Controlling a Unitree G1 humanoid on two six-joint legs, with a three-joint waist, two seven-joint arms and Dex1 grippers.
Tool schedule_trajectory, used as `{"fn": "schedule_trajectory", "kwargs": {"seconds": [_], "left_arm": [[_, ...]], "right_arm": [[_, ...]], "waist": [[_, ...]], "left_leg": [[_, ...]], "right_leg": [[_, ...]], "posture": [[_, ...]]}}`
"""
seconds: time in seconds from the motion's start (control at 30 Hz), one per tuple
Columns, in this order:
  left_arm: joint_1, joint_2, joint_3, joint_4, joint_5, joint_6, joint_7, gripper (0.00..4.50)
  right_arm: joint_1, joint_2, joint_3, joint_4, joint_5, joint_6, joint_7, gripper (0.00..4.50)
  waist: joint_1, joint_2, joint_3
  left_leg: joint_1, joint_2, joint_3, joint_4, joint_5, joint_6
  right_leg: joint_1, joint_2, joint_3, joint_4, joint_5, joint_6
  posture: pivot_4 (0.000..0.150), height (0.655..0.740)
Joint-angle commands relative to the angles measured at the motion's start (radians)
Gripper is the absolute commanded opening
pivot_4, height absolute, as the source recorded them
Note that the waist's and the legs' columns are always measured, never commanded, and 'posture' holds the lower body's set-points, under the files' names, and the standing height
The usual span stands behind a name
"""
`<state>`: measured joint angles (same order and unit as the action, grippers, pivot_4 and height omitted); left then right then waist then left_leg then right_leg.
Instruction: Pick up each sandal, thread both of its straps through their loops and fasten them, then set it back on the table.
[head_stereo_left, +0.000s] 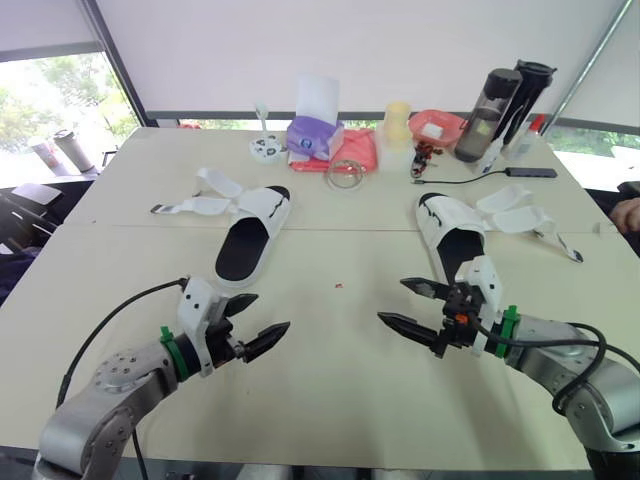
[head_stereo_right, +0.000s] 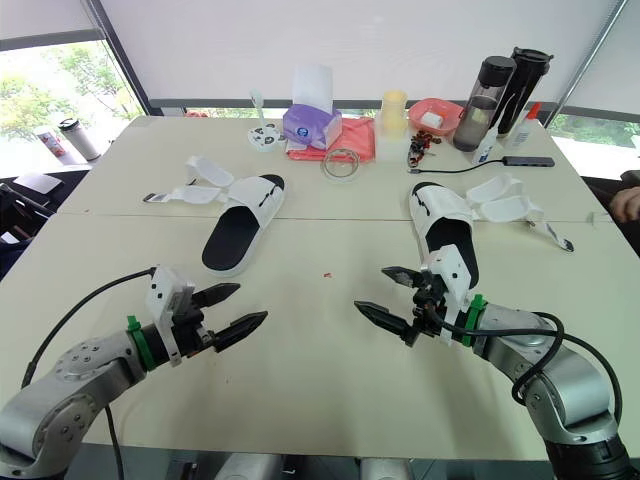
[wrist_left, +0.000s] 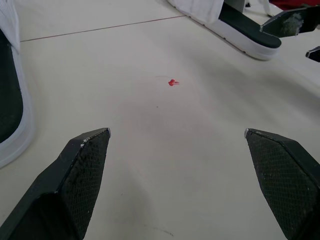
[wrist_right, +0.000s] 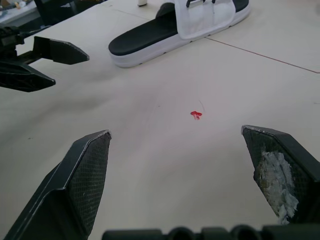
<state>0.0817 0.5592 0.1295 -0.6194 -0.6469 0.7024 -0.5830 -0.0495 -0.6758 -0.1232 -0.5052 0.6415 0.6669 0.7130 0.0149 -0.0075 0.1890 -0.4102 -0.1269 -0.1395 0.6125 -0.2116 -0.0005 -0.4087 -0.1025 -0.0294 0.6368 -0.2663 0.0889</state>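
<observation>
Hovering low over the surface (head_stereo_left: 330, 390), the left end effector (head_stereo_left: 272, 311) and the right end effector (head_stereo_left: 391, 299) are both wide open and hold nothing, one on each side of the small red mark (head_stereo_left: 339, 286). Beyond the mark to its left lies the left sandal (head_stereo_left: 245, 240), both straps loose; beyond it to the right lies the right sandal (head_stereo_left: 455, 240), also unfastened. I judge a grasp at the sole edge is best, leaving the straps free for threading. Far behind the mark, a pink bowl (head_stereo_left: 437, 125) holds something white, a purple tissue box (head_stereo_left: 315, 135) shows a tissue, and what the two dark bottles (head_stereo_left: 487, 100) contain I cannot tell.
</observation>
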Motion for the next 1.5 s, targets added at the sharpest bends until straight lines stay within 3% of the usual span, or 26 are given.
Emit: {"fn": "schedule_trajectory", "kwargs": {"seconds": [0.03, 0.43, 0.53, 0.7, 0.97, 1.07, 1.27, 1.5], "left_arm": [[-0.011, -0.002, -0.007, -0.004, -0.012, -0.016, -0.012, 4.50], [-0.130, 0.034, -0.037, 0.064, -0.033, 0.021, -0.083, 4.50], [-0.248, 0.090, -0.052, 0.077, -0.077, 0.076, -0.152, 4.50], [-0.421, 0.139, -0.067, 0.112, -0.149, 0.140, -0.229, 4.50], [-0.524, 0.091, -0.091, 0.116, -0.188, 0.155, -0.217, 4.50], [-0.507, 0.083, -0.088, 0.094, -0.199, 0.163, -0.196, 4.50], [-0.433, 0.087, -0.078, 0.062, -0.208, 0.162, -0.165, 4.50], [-0.430, 0.063, -0.106, 0.085, -0.198, 0.147, -0.157, 4.50]], "right_arm": [[-0.013, 0.013, -0.011, -0.020, -0.013, -0.035, -0.015, 4.46], [-0.048, 0.048, -0.074, -0.005, -0.151, -0.149, -0.154, 4.46], [-0.142, -0.001, -0.074, 0.069, -0.297, -0.231, -0.218, 4.46], [-0.292, -0.101, 0.109, 0.253, -0.614, -0.388, -0.251, 4.46], [-0.471, -0.140, 0.324, 0.559, -0.977, -0.529, -0.313, 4.46], [-0.472, -0.132, 0.297, 0.583, -0.986, -0.532, -0.324, 4.46], [-0.351, -0.151, 0.147, 0.434, -0.905, -0.483, -0.279, 4.46], [-0.302, -0.161, 0.165, 0.405, -1.047, -0.409, -0.323, 4.46]], "waist": [[0.000, 0.000, 0.000], [0.000, 0.000, 0.000], [0.000, 0.000, 0.000], [-0.005, 0.000, 0.000], [-0.003, 0.000, 0.000], [-0.002, 0.000, 0.000], [-0.002, 0.000, 0.000], [-0.004, 0.000, 0.000]], "left_leg": [[0.000, 0.000, 0.000, 0.000, 0.000, 0.000], [0.000, 0.000, 0.000, 0.000, 0.000, 0.000], [0.000, 0.000, 0.000, 0.001, 0.001, -0.001], [0.001, 0.000, 0.000, 0.001, 0.001, -0.001], [0.000, 0.002, 0.003, -0.001, 0.004, -0.005], [0.000, 0.002, 0.003, 0.000, 0.004, -0.005], [0.000, 0.002, 0.003, 0.000, 0.004, -0.004], [0.001, 0.002, 0.003, 0.001, 0.003, -0.002]], "right_leg": [[0.000, 0.000, 0.000, 0.000, 0.000, 0.000], [0.000, 0.000, 0.000, 0.000, 0.001, 0.000], [0.000, 0.001, 0.000, 0.000, 0.003, 0.000], [0.001, 0.002, 0.000, -0.001, 0.004, 0.001], [-0.001, 0.004, 0.002, -0.001, 0.006, 0.004], [-0.001, 0.004, 0.003, -0.001, 0.006, 0.004], [-0.001, 0.004, 0.004, -0.001, 0.006, 0.004], [0.000, 0.005, 0.004, -0.001, 0.008, 0.001]], "posture": [[0.150, 0.7400], [0.150, 0.7400], [0.150, 0.7400], [0.150, 0.7400], [0.150, 0.7400], [0.150, 0.7400], [0.150, 0.7400], [0.150, 0.7400]]}}
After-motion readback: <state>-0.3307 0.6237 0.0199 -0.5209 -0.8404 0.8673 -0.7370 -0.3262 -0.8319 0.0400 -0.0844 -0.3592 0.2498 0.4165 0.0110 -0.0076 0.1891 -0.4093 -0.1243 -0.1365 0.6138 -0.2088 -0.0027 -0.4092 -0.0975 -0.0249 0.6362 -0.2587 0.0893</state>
